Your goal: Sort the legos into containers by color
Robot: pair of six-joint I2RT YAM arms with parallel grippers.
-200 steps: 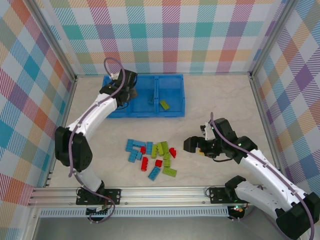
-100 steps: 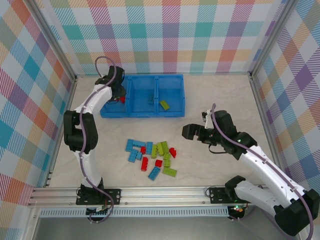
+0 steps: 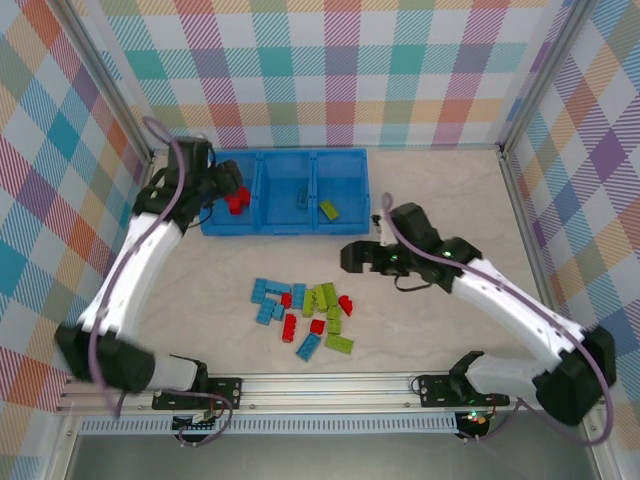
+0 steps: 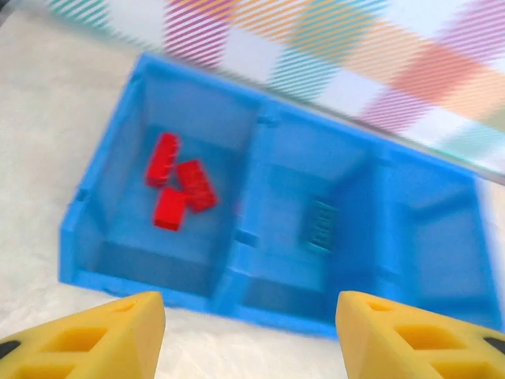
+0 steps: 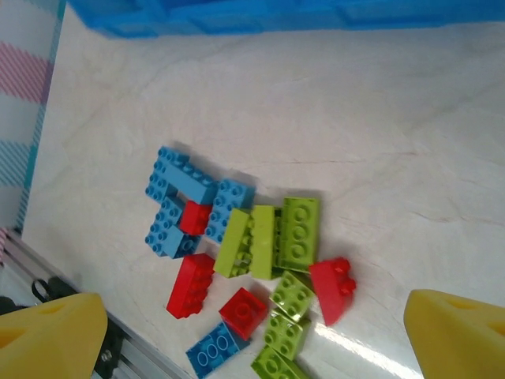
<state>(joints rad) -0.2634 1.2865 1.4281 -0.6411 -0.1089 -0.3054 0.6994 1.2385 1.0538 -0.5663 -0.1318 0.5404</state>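
The legos lie in a loose pile (image 3: 305, 310) of red, light blue and lime green bricks on the table, and the same pile (image 5: 260, 260) lies under my right wrist. The containers are three compartments of one blue tray (image 3: 290, 228). The left one holds three red bricks (image 4: 175, 185), the middle one a blue brick (image 4: 319, 225), the right one a green brick (image 3: 328, 209). My left gripper (image 3: 226, 190) hangs open and empty at the tray's left end, its yellow fingers (image 4: 102, 339) wide apart. My right gripper (image 3: 352, 257) is open above the pile's right side.
Checked walls stand at the back and on both sides. A metal rail (image 3: 320, 385) runs along the near edge. Bare tabletop (image 3: 440, 190) stretches right of the tray. The tray's front wall (image 5: 237, 16) crosses the top of the right wrist view.
My left gripper opened and drew back to the left of the tray; a red brick now lies in the left compartment. The right gripper moved left toward the pile.
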